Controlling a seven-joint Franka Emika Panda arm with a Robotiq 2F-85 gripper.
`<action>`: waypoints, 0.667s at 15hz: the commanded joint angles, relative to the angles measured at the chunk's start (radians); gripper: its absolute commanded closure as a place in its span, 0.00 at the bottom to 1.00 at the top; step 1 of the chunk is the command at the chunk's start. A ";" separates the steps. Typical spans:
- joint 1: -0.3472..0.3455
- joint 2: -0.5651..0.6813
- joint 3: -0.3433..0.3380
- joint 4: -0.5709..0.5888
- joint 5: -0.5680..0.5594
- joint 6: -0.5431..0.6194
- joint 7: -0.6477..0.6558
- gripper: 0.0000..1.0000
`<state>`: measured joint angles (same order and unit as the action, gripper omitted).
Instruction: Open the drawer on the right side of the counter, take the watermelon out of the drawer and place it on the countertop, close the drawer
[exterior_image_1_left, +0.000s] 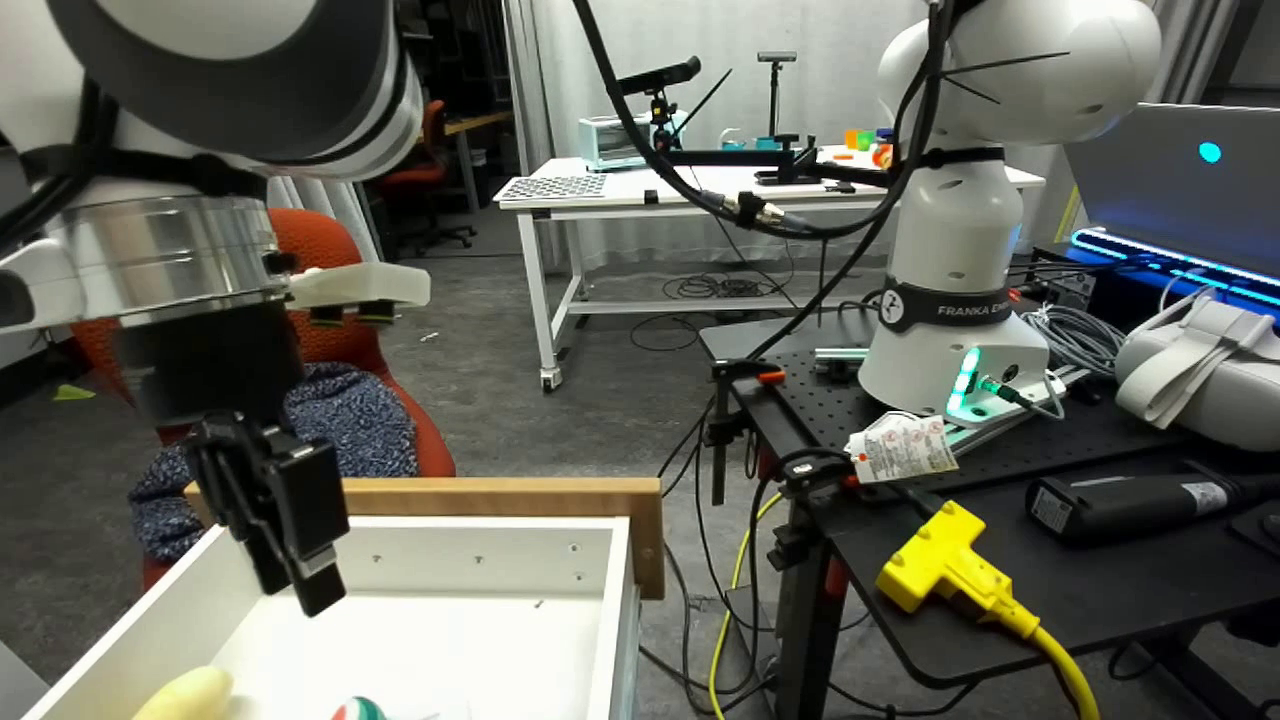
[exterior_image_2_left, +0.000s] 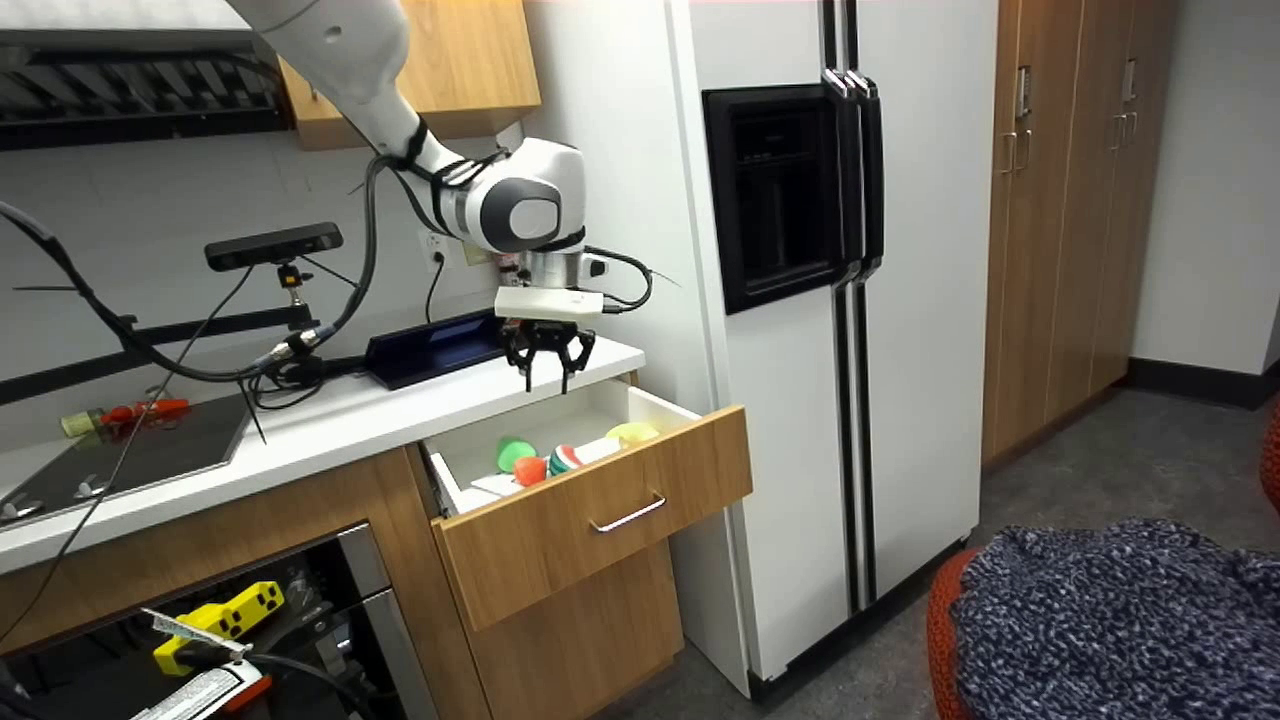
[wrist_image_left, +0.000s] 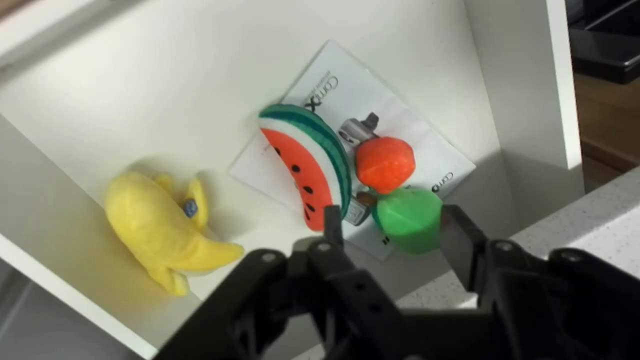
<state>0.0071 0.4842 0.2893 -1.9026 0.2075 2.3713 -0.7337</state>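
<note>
Gripper (exterior_image_2_left: 547, 383): jaws parted, moderate gap, nothing between them, pointing down above the pulled-out drawer (exterior_image_2_left: 560, 530). In wrist view one fingertip (wrist_image_left: 333, 225) overlaps the lower end of the watermelon (wrist_image_left: 325, 162), but in an exterior view the gripper hangs above it, no contact. Watermelon = slice, red flesh, black seeds, green rind, on the drawer floor, partly on a white printed leaflet (wrist_image_left: 372, 105). Just beside the rind: orange-red piece (wrist_image_left: 385, 162); can't tell if they touch. Light green piece (wrist_image_left: 410, 220) right up against the orange-red one. Yellow soft toy (wrist_image_left: 150, 225) apart from the rest, near a side wall. Drawer front is wood, silver handle (exterior_image_2_left: 628, 513). Countertop (exterior_image_2_left: 400, 420) runs along the drawer's back end, dark blue tray-like item (exterior_image_2_left: 437, 348) on it, cooktop (exterior_image_2_left: 190, 445) farther along. White fridge (exterior_image_2_left: 915, 250) next to the drawer. In an exterior view: arm base (exterior_image_1_left: 945, 350) on a black table (exterior_image_1_left: 1020, 620), yellow power splitter (exterior_image_1_left: 935, 560) near the table edge, orange chair (exterior_image_1_left: 320, 235) beyond the drawer front, speckled blue cloth (exterior_image_1_left: 360, 420) on it
</note>
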 joint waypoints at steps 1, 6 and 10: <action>-0.065 0.101 0.063 0.087 0.127 -0.007 -0.162 0.15; -0.094 0.202 0.061 0.153 0.170 -0.052 -0.279 0.00; -0.088 0.263 0.048 0.196 0.153 -0.059 -0.282 0.00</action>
<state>-0.0737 0.6920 0.3294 -1.7734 0.3545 2.3505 -0.9903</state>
